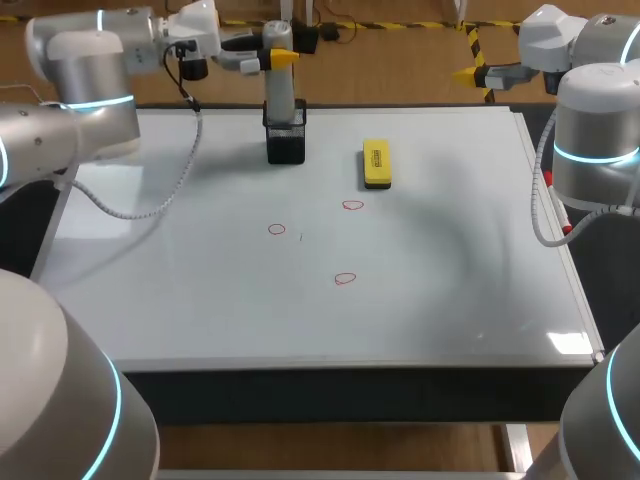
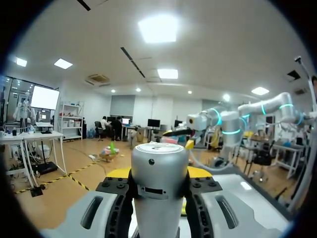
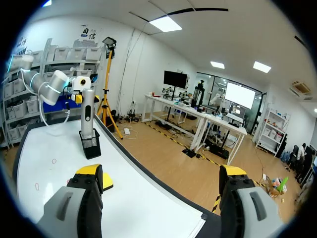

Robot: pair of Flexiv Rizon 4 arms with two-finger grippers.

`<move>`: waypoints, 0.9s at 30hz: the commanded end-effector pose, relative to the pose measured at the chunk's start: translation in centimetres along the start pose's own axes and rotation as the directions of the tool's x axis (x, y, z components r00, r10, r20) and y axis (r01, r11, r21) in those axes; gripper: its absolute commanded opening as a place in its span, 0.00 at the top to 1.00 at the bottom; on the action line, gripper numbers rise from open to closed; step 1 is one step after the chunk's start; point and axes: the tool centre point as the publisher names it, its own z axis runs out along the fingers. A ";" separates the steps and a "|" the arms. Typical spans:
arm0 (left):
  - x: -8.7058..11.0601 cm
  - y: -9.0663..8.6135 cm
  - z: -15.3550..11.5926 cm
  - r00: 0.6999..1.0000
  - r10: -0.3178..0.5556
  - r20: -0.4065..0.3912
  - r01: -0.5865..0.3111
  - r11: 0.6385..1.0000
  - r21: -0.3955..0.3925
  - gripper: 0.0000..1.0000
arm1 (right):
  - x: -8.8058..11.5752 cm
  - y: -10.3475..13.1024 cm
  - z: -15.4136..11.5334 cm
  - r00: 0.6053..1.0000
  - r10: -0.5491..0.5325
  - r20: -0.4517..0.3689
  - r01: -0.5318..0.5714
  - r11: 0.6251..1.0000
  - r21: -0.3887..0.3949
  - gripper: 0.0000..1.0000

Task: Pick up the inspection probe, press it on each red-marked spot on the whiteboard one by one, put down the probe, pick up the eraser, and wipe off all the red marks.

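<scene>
The silver inspection probe [image 1: 281,98] stands upright in a black holder [image 1: 285,142] at the back of the whiteboard [image 1: 200,300]. My left gripper [image 1: 279,58] is shut on the probe's top; in the left wrist view the probe [image 2: 159,188] fills the gap between the yellow-tipped fingers [image 2: 118,174]. The yellow eraser [image 1: 376,163] lies to the right of the holder. Three red marks [image 1: 277,229] [image 1: 352,205] [image 1: 345,279] sit mid-board. My right gripper [image 1: 470,72] hangs open beyond the back right corner, holding nothing. From there the probe [image 3: 87,114] and eraser [image 3: 106,182] show.
The whiteboard's raised frame [image 1: 545,200] runs along its right edge. A loose white cable [image 1: 150,205] from my left arm droops over the board's back left part.
</scene>
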 end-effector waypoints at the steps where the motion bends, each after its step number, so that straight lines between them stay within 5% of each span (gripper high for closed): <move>1: 0.3 -0.9 -0.2 1.000 0.013 0.011 -0.013 1.000 0.002 1.00 | 0.0 0.0 0.0 1.000 0.000 -0.001 0.000 1.000 0.000 0.00; 18: 1.3 -4.5 -1.5 0.999 0.035 -0.005 -0.034 0.998 0.057 1.00 | 0.0 0.0 0.0 1.000 0.000 -0.001 0.000 1.000 0.000 0.00; 27: 2.3 -4.7 -4.1 0.999 0.045 0.015 -0.046 0.998 0.053 1.00 | 0.0 0.0 0.0 1.000 0.000 -0.001 0.000 1.000 0.000 0.00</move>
